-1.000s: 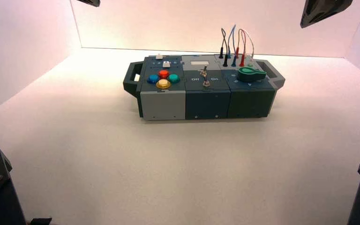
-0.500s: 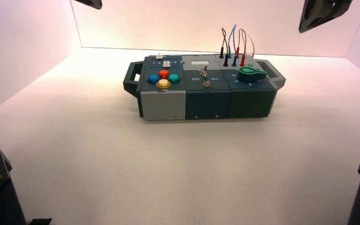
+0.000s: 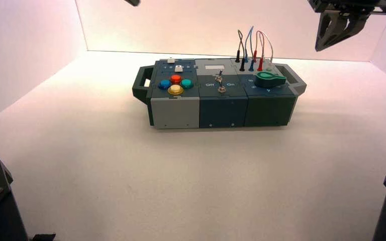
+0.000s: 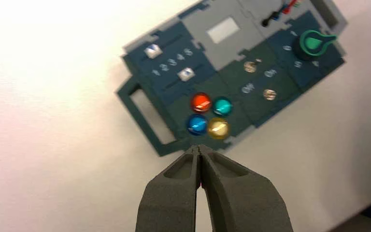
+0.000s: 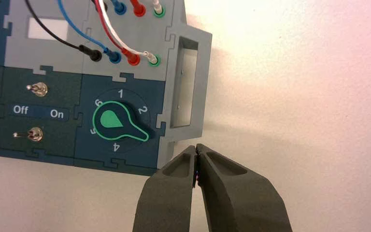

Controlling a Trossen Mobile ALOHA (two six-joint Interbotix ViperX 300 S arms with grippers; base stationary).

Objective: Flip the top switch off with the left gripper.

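Note:
The top switch is a tiny silver toggle on the box's middle dark panel, above the Off/On lettering. It also shows in the left wrist view and the right wrist view. My left gripper is shut and empty, high above the box, over the table just off the coloured buttons. Only its tip shows at the high view's top edge. My right gripper is shut and empty, hanging above the box's right handle, at the high view's top right.
A second silver toggle sits below the lettering. Two sliders lie left of the switches, a green knob right of them. Plugged wires stand at the box's back right. White walls close in the table.
My right gripper has come down and further into the high view at top right. My left gripper's tip has shifted right along the top edge. The box has not moved.

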